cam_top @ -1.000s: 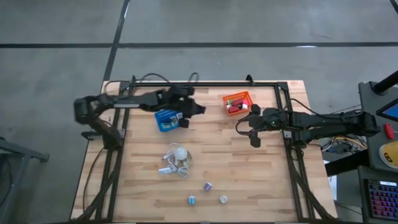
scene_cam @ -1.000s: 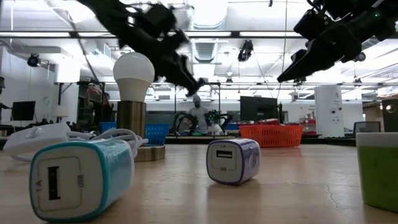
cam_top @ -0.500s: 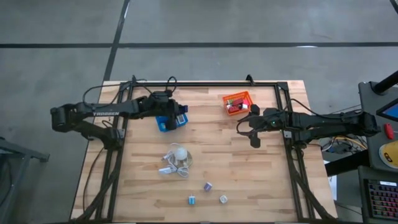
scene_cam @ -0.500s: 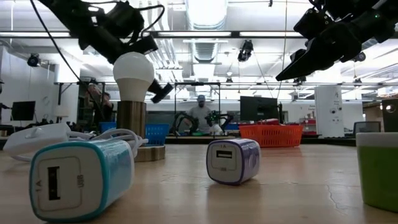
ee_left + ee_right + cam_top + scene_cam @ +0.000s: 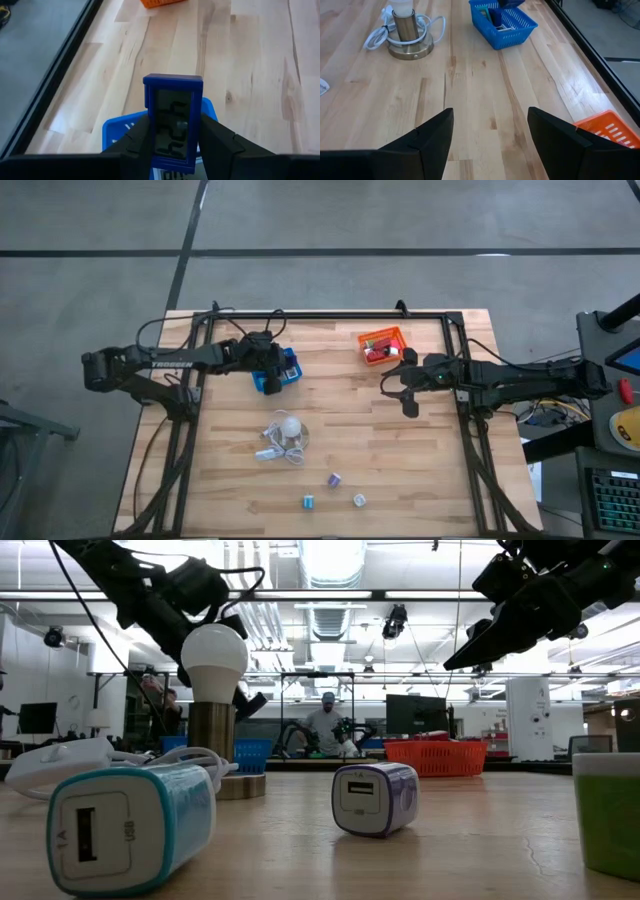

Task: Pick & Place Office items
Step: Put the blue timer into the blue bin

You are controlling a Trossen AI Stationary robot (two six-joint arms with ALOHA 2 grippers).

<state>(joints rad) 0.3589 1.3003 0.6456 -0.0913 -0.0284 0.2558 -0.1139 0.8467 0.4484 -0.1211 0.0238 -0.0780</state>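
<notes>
Baskets, high view: two on the tabletop (image 5: 400, 460), a blue basket (image 5: 281, 373) at the left and an orange basket (image 5: 381, 345) at the right, red pieces inside the orange one.
Chargers, high view: three small cubes near the front edge, a purple charger (image 5: 334, 479), a teal charger (image 5: 309, 501) and a white charger (image 5: 358, 500).
Lamp, high view: one white bulb lamp (image 5: 288, 426) with a coiled cord, mid-table.
Left arm, high view: stretched level from the left, left gripper (image 5: 268, 365) over the blue basket; a second ago it reached further right, past the basket.
Right arm, low view: right gripper (image 5: 478, 648) hangs high, pose unchanged.
Left wrist view: jaws closed on a blue item (image 5: 172, 117) with a dark face, held upright above the blue basket.
Right wrist view: jaws wide, holding nothing, above bare wood.
</notes>
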